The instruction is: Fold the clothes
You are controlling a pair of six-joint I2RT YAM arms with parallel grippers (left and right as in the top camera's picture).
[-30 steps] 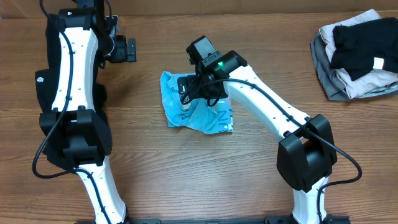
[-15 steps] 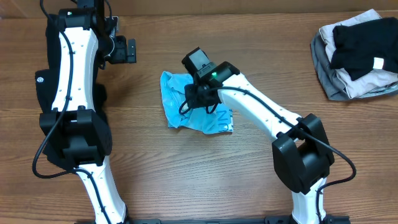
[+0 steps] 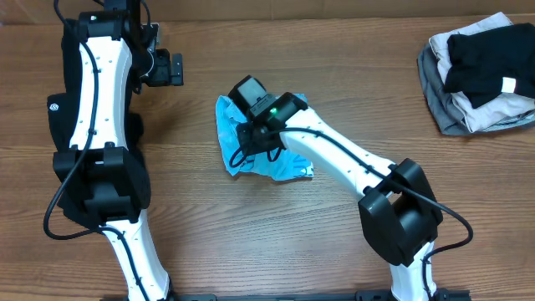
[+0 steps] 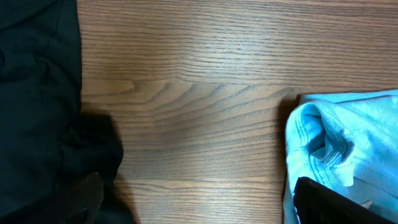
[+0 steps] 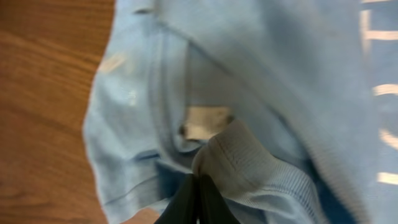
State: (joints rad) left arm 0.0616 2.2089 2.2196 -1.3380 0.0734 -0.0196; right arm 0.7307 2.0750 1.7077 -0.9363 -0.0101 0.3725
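The clothes here are a crumpled light blue T-shirt (image 3: 227, 130) at the table's middle and a long black garment (image 3: 57, 125) with a small white round logo under my left arm. My right gripper (image 3: 247, 142) is down on the T-shirt's left part. In the right wrist view its fingertips (image 5: 199, 190) are pressed together, pinching a ribbed fold of the T-shirt (image 5: 261, 74) beside the neck label. My left gripper (image 3: 172, 68) hovers at the back left. It (image 4: 205, 208) stands open over bare wood, between the black garment (image 4: 37, 93) and the T-shirt's edge (image 4: 348, 143).
A pile of grey, black and pale clothes (image 3: 476, 71) lies at the back right corner. The right arm's base (image 3: 365, 293) stands at the front right, and the left arm (image 3: 96, 125) runs along the left side over the black garment.
My right gripper has closed on the T-shirt's ribbed fold after moving a little toward the front. The left arm has not moved.
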